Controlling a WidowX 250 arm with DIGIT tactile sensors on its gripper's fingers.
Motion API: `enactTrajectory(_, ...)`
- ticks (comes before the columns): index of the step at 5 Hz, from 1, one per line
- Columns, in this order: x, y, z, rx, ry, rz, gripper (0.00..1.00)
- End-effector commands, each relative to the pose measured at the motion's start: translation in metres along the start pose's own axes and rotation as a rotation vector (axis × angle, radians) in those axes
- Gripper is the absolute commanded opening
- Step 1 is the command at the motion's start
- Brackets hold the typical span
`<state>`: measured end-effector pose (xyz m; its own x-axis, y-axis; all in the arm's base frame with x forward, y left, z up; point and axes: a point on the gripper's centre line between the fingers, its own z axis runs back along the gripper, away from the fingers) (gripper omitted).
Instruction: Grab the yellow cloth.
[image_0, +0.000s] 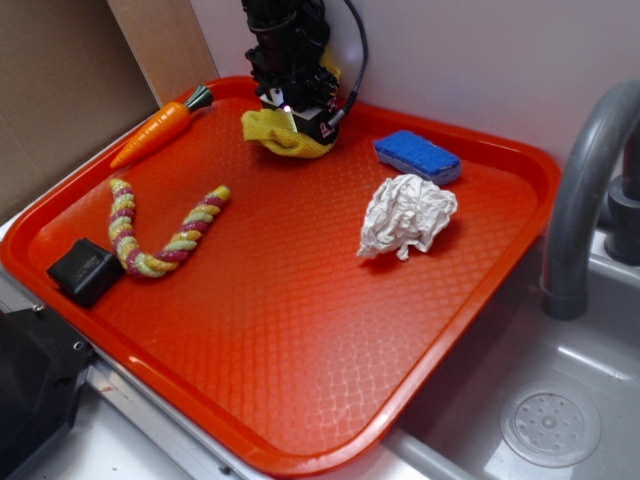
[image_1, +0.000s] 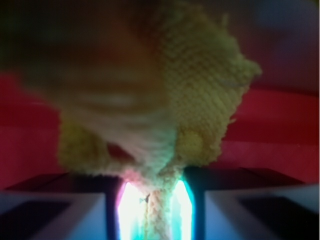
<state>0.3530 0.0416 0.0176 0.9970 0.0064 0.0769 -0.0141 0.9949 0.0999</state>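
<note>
yellow cloth (image_1: 200, 85) | nubby terry, bunched folds | pinched between fingers (image_1: 90, 210) closed on it | textured red tray (image_0: 300, 330)

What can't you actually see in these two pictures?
- Gripper fingertips: in the exterior view, buried in the bright yellow terry cloth.
- Cloth's far side: hidden by the black arm in the exterior view.
- Wrist view: cloth fills the middle and upper left of the frame, left half blurred; the rest of the orange plastic tray is hidden.

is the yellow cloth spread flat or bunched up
Bunched up: the yellow cloth sits in folds under the gripper, and the wrist view shows fabric pinched between its fingers.
</note>
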Motion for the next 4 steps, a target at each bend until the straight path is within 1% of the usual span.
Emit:
enactTrajectory(1,0.012,0.029,-0.002,0.048,-0.033,0.047,0.00)
enactTrajectory(2,0.008,0.029,0.003,0.056,-0.022,0.052,0.00)
enactTrajectory(3,-0.030,0.007,0.057,0.011,0.029,-0.025,0.00)
enactTrajectory(4,-0.074,-0.016,0.114,0.034,0.060,-0.026,0.00)
